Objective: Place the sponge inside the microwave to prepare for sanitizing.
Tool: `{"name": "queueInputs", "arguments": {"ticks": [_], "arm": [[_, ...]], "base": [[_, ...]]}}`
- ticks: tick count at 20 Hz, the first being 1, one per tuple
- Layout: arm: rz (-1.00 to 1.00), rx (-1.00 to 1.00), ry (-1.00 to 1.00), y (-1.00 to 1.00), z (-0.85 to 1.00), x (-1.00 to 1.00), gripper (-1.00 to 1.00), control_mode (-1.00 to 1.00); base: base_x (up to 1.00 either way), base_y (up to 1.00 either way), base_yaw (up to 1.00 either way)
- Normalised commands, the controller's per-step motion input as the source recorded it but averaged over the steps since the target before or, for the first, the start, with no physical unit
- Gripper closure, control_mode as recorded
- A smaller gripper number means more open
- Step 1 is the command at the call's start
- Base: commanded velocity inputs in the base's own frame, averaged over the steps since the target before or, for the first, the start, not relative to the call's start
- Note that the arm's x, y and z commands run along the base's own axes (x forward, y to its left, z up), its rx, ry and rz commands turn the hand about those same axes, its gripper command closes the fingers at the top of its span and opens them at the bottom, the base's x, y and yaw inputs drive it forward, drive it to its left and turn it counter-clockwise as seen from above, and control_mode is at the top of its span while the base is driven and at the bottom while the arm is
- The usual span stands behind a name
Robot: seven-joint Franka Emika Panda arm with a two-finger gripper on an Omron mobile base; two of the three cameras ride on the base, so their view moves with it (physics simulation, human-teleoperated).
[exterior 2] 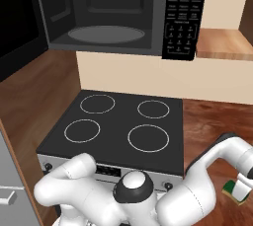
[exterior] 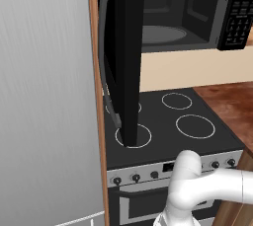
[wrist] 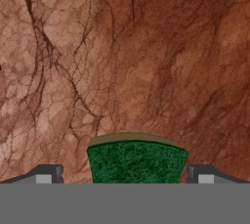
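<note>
1. Gripper [wrist: 125, 179] sits low over the brown counter [wrist: 146, 47], jaws open slightly wider than the sponge with one tip on each side of it; nothing gripped, a gap shows on the left, the right tip meets the sponge's edge.
2. Sponge lies flat on the counter, green layer up, yellow edge at its far side; right base view shows it [exterior 2: 231, 190] at the lower right, right of the stove [exterior 2: 118, 126], partly hidden by the hand.
3. Arm [exterior 2: 207, 170] bends from the base across the stove's front knobs toward the sponge.
4. Stove top has four white rings, bare.
5. Microwave [exterior 2: 113, 18] hangs above the stove, door [exterior: 121, 57] swung fully open to the left and jutting out over the left burners.
6. Grey turntable [exterior 2: 106, 34] is bare; keypad [exterior 2: 183, 15] is on the right.
7. Steel fridge [exterior: 44, 96] stands left of the stove.
</note>
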Motion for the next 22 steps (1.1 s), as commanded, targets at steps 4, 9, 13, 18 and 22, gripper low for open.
{"name": "queueInputs", "arguments": {"ticks": [4, 9, 13, 18, 22], "arm": [[-0.03, 0.00, 0.00, 0.22, 0.00, 0.00, -1.00, -1.00], [-0.01, 0.00, 0.00, 0.19, 0.00, 0.00, -1.00, -1.00], [0.00, 0.00, 0.00, 0.10, -0.09, -0.01, -1.00, -1.00], [-0.01, 0.00, 0.00, 0.04, -0.25, -0.02, -1.00, -1.00], [0.00, 0.04, 0.00, 0.01, -0.24, 0.06, -1.00, -1.00]], "base": [[0.00, 0.00, 0.00], [0.00, 0.00, 0.00], [0.00, 0.00, 0.00], [0.00, 0.00, 0.00], [0.00, 0.00, 0.00]]}}
